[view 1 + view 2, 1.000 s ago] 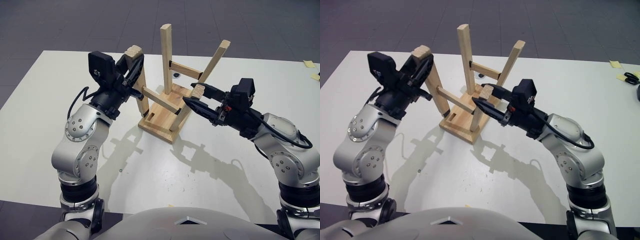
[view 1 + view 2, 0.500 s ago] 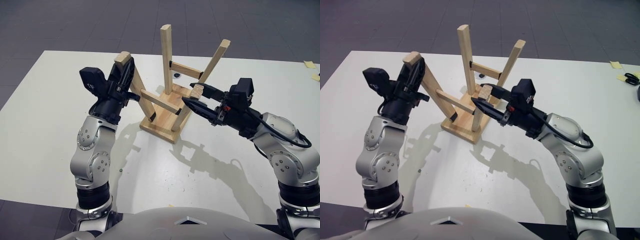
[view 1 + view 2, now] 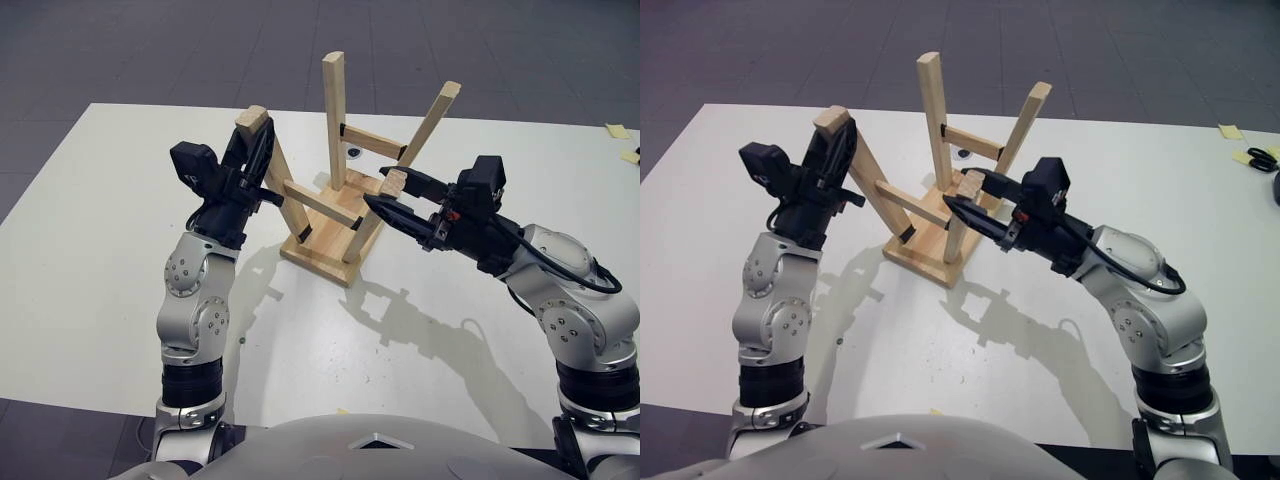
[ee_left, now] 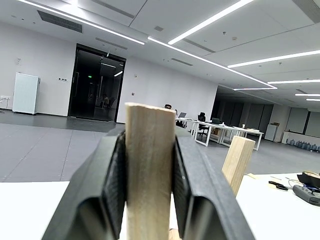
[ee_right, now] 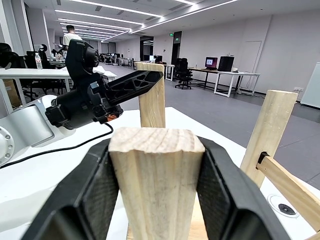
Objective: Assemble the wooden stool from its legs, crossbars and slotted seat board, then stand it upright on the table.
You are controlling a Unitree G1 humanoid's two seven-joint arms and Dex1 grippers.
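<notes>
The left leg sits between left fingers, near leg between right fingers.

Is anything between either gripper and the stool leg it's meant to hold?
Nothing visible. The left gripper is shut on the near-left leg, and the right gripper is shut on the near-right leg, each at the leg's raised end.
</notes>
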